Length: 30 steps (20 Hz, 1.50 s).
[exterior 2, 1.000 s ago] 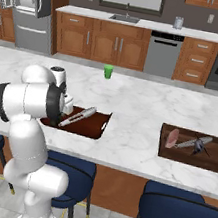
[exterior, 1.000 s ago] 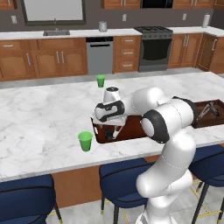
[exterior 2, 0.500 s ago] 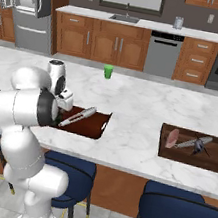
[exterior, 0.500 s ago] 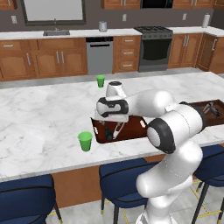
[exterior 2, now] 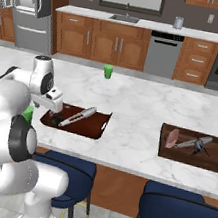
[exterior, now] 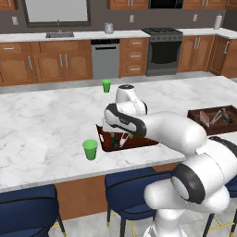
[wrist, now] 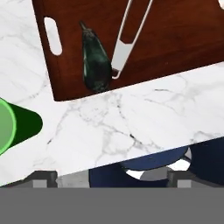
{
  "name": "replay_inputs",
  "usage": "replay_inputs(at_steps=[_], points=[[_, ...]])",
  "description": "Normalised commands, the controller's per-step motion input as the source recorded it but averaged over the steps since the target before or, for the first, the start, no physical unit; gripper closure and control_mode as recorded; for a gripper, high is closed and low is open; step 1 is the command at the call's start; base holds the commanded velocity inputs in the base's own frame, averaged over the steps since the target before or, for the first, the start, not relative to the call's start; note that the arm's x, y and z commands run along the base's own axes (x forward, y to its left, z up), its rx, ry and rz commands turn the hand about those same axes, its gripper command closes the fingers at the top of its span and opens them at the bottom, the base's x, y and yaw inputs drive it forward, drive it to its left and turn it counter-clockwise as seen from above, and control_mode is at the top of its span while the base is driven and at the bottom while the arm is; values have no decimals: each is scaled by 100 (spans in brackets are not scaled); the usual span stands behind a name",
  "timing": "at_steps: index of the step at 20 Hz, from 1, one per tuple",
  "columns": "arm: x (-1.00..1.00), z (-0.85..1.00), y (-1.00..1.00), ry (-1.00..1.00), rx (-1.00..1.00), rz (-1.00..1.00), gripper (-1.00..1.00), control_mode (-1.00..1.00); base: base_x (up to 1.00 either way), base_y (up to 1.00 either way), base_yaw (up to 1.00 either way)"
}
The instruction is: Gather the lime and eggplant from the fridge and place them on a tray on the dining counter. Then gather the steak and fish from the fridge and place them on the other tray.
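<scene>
Stools: blue padded seats [exterior 2: 180, 207] tucked under the near edge of the bench, smooth and rounded.
End effector: [exterior: 116, 137] hangs over the near tray, tips pointing down, spread wide with nothing between them; two small dark tips show at the bottom of the hand view.
Eggplant: [wrist: 95, 59] a dark, glossy, green-black elongated lump with a thin stem end, lying flat in the tray near its handle end and front rim, just beside a white utensil.
Tray: [wrist: 183, 39] shallow, rectangular, dark red-brown with a wood-like grain and a rounded slot handle in its short end; it sits on the bench close to the front edge.
Utensil: [exterior 2: 77, 116] long, slim, white, lying slantwise in the same tray; what it is I cannot tell.
Near cup: [exterior: 90, 149] bright green, tapered, upright on the marble just beside the tray's handle end.
Bench: [exterior 2: 142, 106] a long island top of white marble with fine grey veins, wooden sides below.
Other tray: [exterior 2: 214, 159] same dark red-brown shape, well apart along the bench, holding a pinkish flat piece [exterior 2: 172, 138] and a grey slender thing [exterior 2: 198, 143].
Far cup: [exterior 2: 108, 71] green, upright near the far edge of the bench.
Fridge: [exterior 2: 25, 5] grey, against the back wall, a door standing open with white shelves showing.
</scene>
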Motion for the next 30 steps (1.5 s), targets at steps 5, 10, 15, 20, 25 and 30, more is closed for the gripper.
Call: replay_inputs(at_steps=[5,10,15,20,25,30], points=[[-100,41,-12,-5,-1,3,-100,-100,0,0,0],[-100,43,-15,-4,-1,4,-100,-100,0,0,0],[-100,21,-22,-6,0,5,-100,-100,0,0,0],[-31,3,-2,-2,0,2,-100,-100,0,0,0],[-38,0,19,-2,0,1,-100,-100,0,0,0],[-21,0,27,0,0,1,-100,100,-32,59,0]])
